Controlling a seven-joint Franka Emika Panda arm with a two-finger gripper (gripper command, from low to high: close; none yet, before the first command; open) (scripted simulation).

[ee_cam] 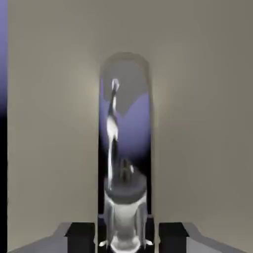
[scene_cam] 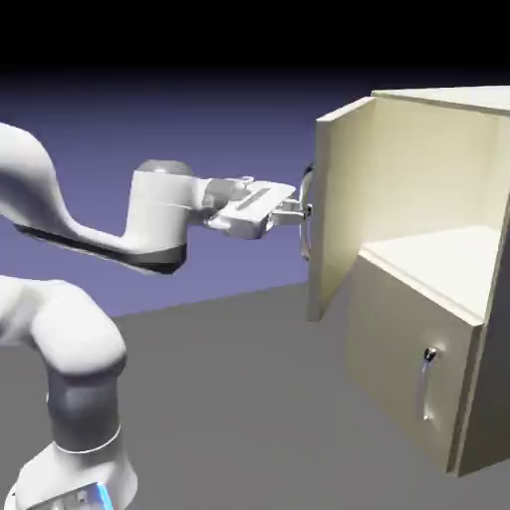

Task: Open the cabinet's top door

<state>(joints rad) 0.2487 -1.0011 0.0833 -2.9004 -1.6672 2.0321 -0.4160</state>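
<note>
- Gripper (scene_cam: 302,212) right up at the top door's handle (scene_cam: 307,239), operator, and you have the two fingers closed on that curved silver bar!
- Top door (scene_cam: 341,189) stands open on the far side of the upper compartment (scene_cam: 438,164), swung out from the cabinet (scene_cam: 490,359), its outer face toward your arm (scene_cam: 159,214) on the exterior view's left.
- Cabinet sits at the exterior view's right, and you can look straight into that pale upper compartment, down to its flat floor (scene_cam: 448,264) and across to its inner walls.
- Down below, the lower door (scene_cam: 403,349) lies shut against the front, its own small handle (scene_cam: 425,383) upright and well apart from your gripper.
- Your arm rises at the exterior view's left, bends over and reaches right, the hand (scene_cam: 257,209) roughly level with the middle of that long bar.
- Over to the hand view: the door's beige outer face fills most of it, and there's the bar, big and shiny, between your two finger tips at the bottom edge.
- A thin strip of backdrop (ee_cam: 3,49) shows past the door at the hand view's left, blue-violet above, black below.
</note>
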